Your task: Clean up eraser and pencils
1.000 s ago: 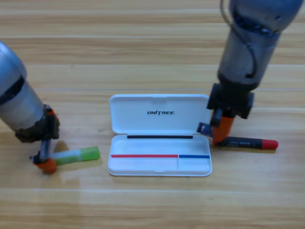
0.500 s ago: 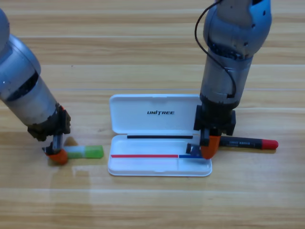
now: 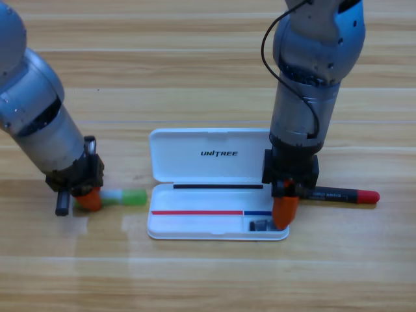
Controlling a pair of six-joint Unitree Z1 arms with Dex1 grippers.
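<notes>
My right gripper (image 3: pixel 279 218) reaches down into the lower right compartment of the open white case (image 3: pixel 195 224). The small black eraser (image 3: pixel 260 226) sits at its orange jaw tip, low in that compartment, and the gripper is partly open. The black pencil (image 3: pixel 335 194) with a red end lies on the table just right of the case, behind the right gripper. Left of the case, my left gripper (image 3: pixel 84 200) is shut on the pale end of the green pencil (image 3: pixel 130 197). The pencil's bright green end points toward the case.
The case lid (image 3: pixel 214 140) lies flat, opened toward the back. The right arm (image 3: pixel 312 78) stands over the case's right side, and the left arm (image 3: pixel 39 123) comes in from the upper left.
The right gripper has carried the eraser from beside the case's right edge down into the lower right compartment. The left gripper has moved right with the green pencil toward the case.
</notes>
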